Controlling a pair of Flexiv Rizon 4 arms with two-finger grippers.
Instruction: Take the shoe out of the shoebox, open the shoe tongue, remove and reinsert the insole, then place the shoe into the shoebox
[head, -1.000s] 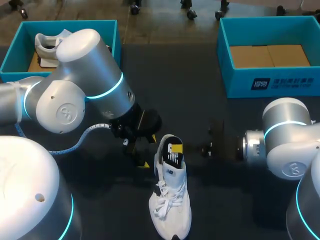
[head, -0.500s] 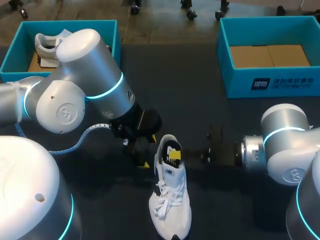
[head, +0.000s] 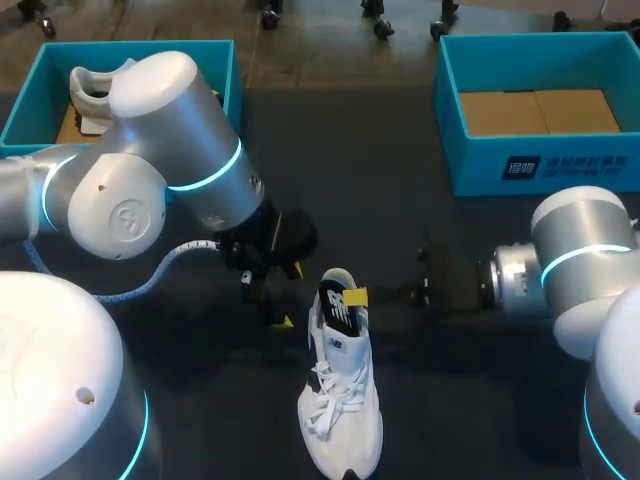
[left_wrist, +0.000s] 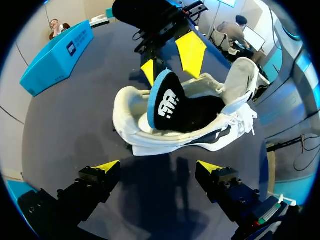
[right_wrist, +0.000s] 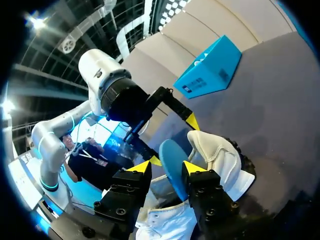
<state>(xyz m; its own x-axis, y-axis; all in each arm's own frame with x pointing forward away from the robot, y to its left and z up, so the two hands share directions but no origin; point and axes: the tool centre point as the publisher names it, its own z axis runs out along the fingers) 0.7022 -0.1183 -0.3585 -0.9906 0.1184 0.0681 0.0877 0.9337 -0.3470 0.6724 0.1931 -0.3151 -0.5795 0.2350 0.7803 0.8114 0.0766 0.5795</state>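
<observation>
Shoe (head: 340, 420) is out on the surface (head: 400, 200), tongue looks pulled back, insole (head: 338, 305) standing half out of the heel. I'd guess we're mid remove/reinsert. Left tool (left_wrist: 158, 166) hangs spread and empty just beside the shoe. Right tool (right_wrist: 164, 169) is at the insole; can't tell if it's gripping. Not yet done: seating the insole, then into the shoebox (head: 480, 170).

A shoe (head: 340, 410) lies on the desk (head: 400, 200), near middle, an insole (head: 338, 305) standing up from its heel end between the right gripper's (right_wrist: 166, 167) fingers (right_wrist: 197, 180). The left gripper (head: 288, 296) sits just left of the heel. One shoebox (head: 233, 60) stands far left, a second box (head: 560, 165) far right.
</observation>
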